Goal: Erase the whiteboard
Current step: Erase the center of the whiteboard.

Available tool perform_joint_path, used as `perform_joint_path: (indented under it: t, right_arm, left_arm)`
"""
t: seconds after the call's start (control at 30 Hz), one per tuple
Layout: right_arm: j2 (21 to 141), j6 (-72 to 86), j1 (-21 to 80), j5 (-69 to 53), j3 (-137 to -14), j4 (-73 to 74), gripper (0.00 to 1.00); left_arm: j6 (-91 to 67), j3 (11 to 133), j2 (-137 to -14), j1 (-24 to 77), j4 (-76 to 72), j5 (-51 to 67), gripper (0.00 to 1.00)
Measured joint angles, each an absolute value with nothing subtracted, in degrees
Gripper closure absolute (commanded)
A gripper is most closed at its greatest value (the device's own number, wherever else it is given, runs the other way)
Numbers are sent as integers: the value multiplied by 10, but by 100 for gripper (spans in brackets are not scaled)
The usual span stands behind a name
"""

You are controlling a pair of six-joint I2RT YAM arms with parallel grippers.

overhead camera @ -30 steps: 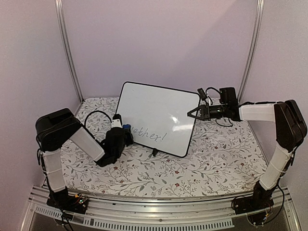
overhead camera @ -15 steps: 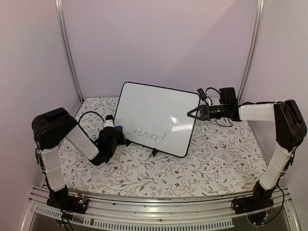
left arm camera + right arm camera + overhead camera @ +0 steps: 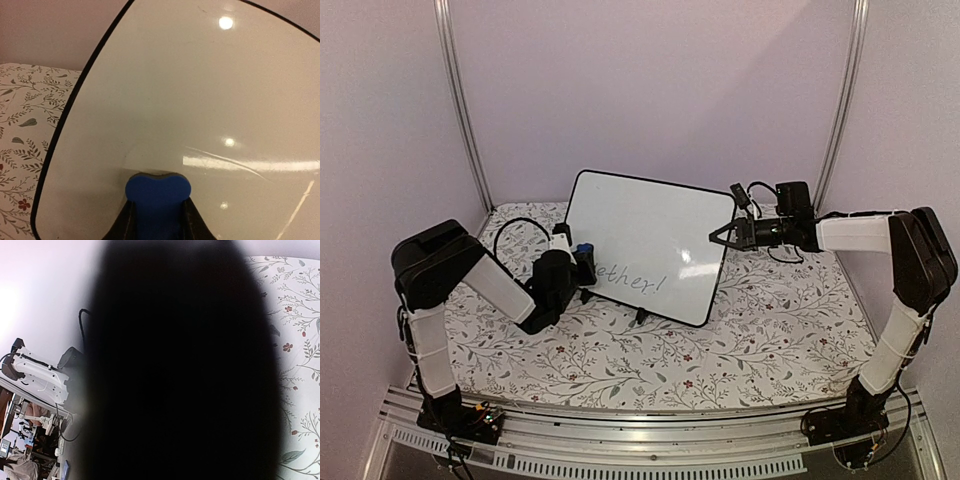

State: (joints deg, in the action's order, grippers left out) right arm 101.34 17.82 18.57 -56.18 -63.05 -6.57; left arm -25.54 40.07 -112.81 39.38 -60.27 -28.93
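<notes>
Whiteboard (image 3: 650, 240): stands tilted on the floral surface (image 3: 720, 340), mid-rear; grey writing (image 3: 632, 280) low on its face, partly wiped.
Left hand (image 3: 575, 264): clenched on the blue eraser (image 3: 157, 192); eraser pressed to the board's lower left, just beside the writing.
Right hand (image 3: 720, 236): clenched at the board's right edge, apparently closed on nothing; its own camera is blacked out.
Risk 1: I judge a hard stroke could tip or slide the board if that pinch slips.
Risk 2: a slanted eraser could skip letters.
</notes>
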Motion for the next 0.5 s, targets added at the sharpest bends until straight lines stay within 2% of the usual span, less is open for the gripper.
perform_joint_path:
  t: [0.5]
  right_arm:
    - [1013, 180, 185, -558, -631, -67, 100]
  left_arm:
    - [-297, 393, -1110, 370, -554, -264, 100]
